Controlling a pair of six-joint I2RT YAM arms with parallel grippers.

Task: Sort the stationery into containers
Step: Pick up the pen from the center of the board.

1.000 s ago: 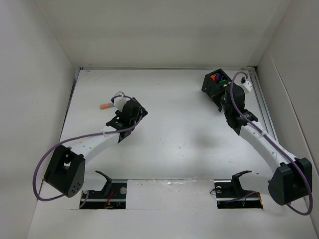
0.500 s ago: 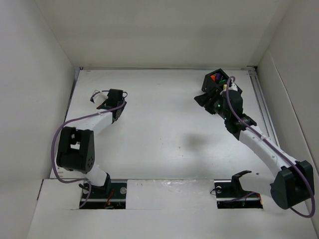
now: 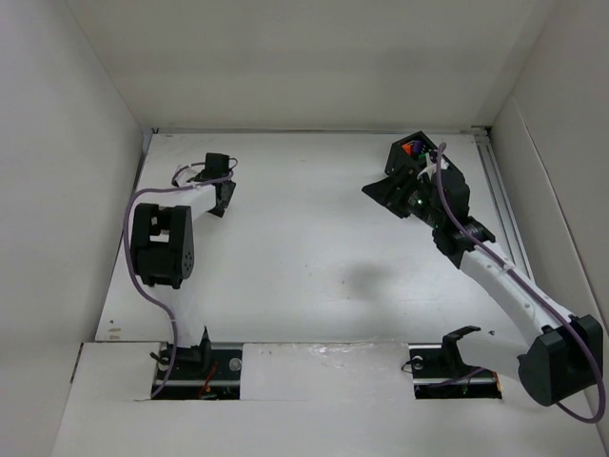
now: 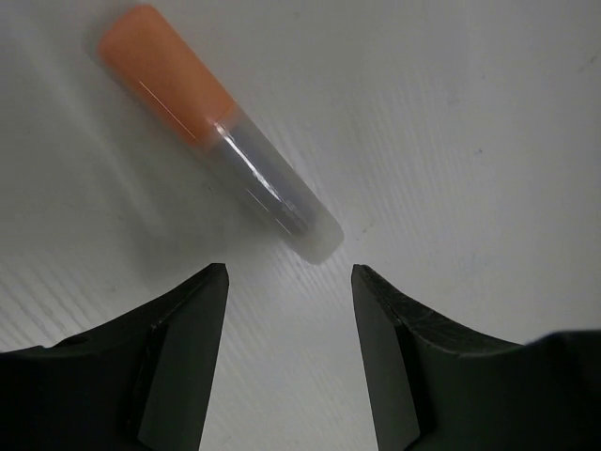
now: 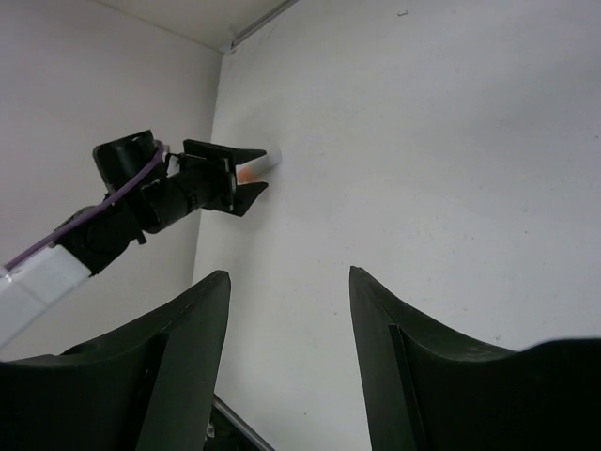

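A marker point(image 4: 211, 127) with an orange cap and a pale body lies flat on the white table. Its pale end sits just ahead of my left gripper point(image 4: 289, 271), whose jaws are open with nothing between them. In the right wrist view the same marker point(image 5: 261, 163) shows at the tips of the left gripper point(image 5: 264, 170) near the left wall. The black container point(image 3: 398, 154) stands at the back right with orange and purple stationery inside. My right gripper point(image 3: 379, 189) hangs open and empty just left of it, with only bare table between its fingertips point(image 5: 216, 282).
White walls close in the table on the left, back and right. A metal rail point(image 3: 502, 205) runs along the right side. Two black arm rests point(image 3: 205, 347) sit at the near edge.
My left arm has swung out to the far left and now hangs over the orange-capped marker, jaws narrowing slightly. My right gripper has opened and drawn back leftward from the container.
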